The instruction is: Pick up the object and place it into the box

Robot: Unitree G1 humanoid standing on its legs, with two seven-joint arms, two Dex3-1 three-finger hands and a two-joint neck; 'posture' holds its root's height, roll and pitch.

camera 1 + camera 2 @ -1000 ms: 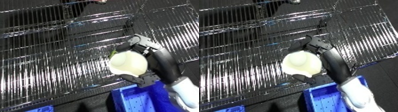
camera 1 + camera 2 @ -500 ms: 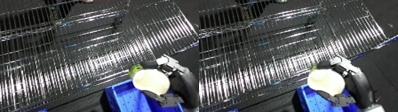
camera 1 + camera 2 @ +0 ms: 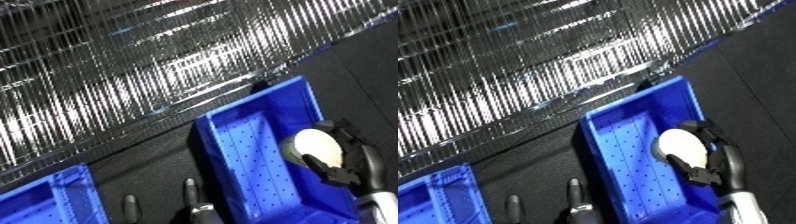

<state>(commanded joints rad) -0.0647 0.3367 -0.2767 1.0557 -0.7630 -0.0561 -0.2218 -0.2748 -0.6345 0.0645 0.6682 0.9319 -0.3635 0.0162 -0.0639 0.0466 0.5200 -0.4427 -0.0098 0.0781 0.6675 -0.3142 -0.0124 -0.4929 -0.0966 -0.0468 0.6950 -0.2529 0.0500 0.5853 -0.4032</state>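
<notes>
A pale cream round object (image 3: 318, 148) sits in my right hand (image 3: 348, 165), whose black fingers curl round it. The hand holds it over the inside of a blue bin (image 3: 238, 155) at the lower right; I cannot tell whether it touches the bin's floor. The bin's floor is dotted with small holes. At the bottom edge, the fingertips of my left hand (image 3: 188, 191) stick up, straight and holding nothing.
A wire rack (image 3: 133, 65) of shiny metal bars fills the upper part of the view. A second blue bin (image 3: 53, 200) shows at the lower left corner. Dark floor lies between the two bins.
The view has swung down and tilted. My right hand has carried the pale object from in front of the wire rack down over the blue bin. The left fingertips have come into view.
</notes>
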